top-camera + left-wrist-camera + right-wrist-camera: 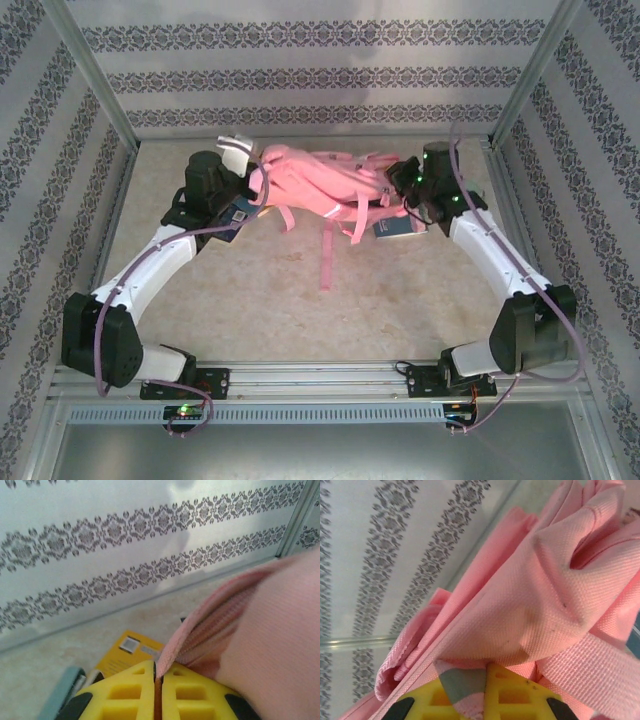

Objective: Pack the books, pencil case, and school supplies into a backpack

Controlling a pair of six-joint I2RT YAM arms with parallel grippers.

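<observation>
The pink backpack (320, 180) hangs crumpled above the back middle of the table, one strap trailing toward me. My left gripper (257, 188) is at its left end, and its yellow fingers (125, 695) are shut on a thin pink fabric edge of the backpack (270, 630). My right gripper (400, 182) is at the right end, shut on a pink-and-grey striped tab (465, 685) of the backpack (535, 595). A yellow-orange book (127, 652) lies flat just beyond the left fingers. A navy book (398, 228) lies under the right wrist. The pencil case and school supplies are out of view.
A teal-grey edge (62, 692) lies left of the yellow-orange book. A dark flat item (235, 215) sits under the left wrist. Patterned walls (320, 75) close in the back and both sides. The beige tabletop (300, 300) lies between the arms.
</observation>
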